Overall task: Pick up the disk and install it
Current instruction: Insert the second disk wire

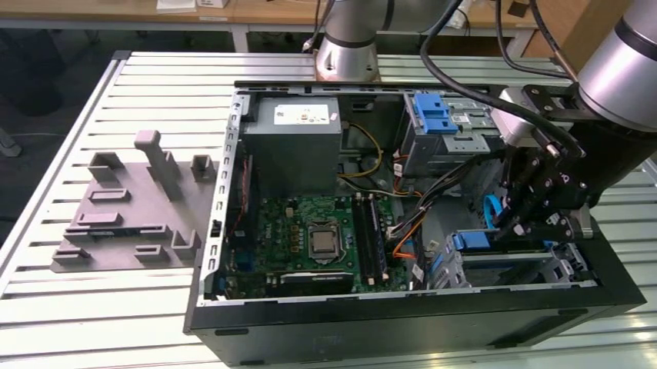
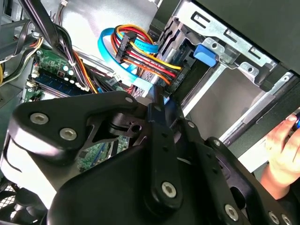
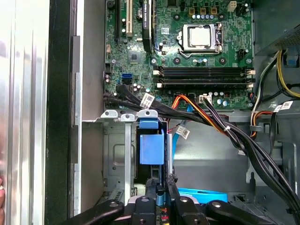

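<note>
Inside the open computer case (image 1: 221,231), at the exterior view's right, the gripper (image 1: 518,231) is lowered into the drive bay (image 1: 524,265) beside the motherboard (image 1: 318,242). In the first wrist view, the fingers (image 3: 151,194) are partly open around the blue carrier edge of the disk (image 3: 152,147), which stands on edge within the metal drive cage (image 3: 117,154), largely inserted. Bundled cables (image 3: 220,126) run just beside the cage. In the second wrist view, a person's hand (image 2: 283,150) rests near the case edge.
</note>
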Available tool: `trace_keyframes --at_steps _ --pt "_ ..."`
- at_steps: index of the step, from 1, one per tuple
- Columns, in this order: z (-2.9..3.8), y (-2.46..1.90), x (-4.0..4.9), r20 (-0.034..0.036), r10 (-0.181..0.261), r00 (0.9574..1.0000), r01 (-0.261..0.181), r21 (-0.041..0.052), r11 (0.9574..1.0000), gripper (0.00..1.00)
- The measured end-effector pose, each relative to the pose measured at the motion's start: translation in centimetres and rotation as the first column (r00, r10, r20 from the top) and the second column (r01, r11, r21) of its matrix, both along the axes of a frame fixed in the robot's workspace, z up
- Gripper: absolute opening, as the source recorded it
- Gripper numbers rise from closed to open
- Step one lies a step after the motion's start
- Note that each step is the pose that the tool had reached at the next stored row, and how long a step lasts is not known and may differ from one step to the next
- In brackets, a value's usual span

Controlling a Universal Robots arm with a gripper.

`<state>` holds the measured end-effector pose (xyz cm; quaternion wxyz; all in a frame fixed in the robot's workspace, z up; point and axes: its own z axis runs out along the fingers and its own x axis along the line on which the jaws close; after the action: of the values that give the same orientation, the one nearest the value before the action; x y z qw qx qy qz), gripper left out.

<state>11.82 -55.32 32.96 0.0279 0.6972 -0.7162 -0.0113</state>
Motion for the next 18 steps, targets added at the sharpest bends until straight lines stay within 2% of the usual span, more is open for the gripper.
trace_keyframes --at_steps 3,4,18 --pt "0.09 0.00 0.00 0.0000 0.000 1.0000 0.000 0.0001 1.0000 0.25" --pt "0.17 0.00 0.00 0.0000 0.000 1.0000 0.000 0.0001 1.0000 0.31" --pt "1.80 0.00 0.00 -0.0001 0.000 1.0000 0.000 0.0009 1.0000 0.31"
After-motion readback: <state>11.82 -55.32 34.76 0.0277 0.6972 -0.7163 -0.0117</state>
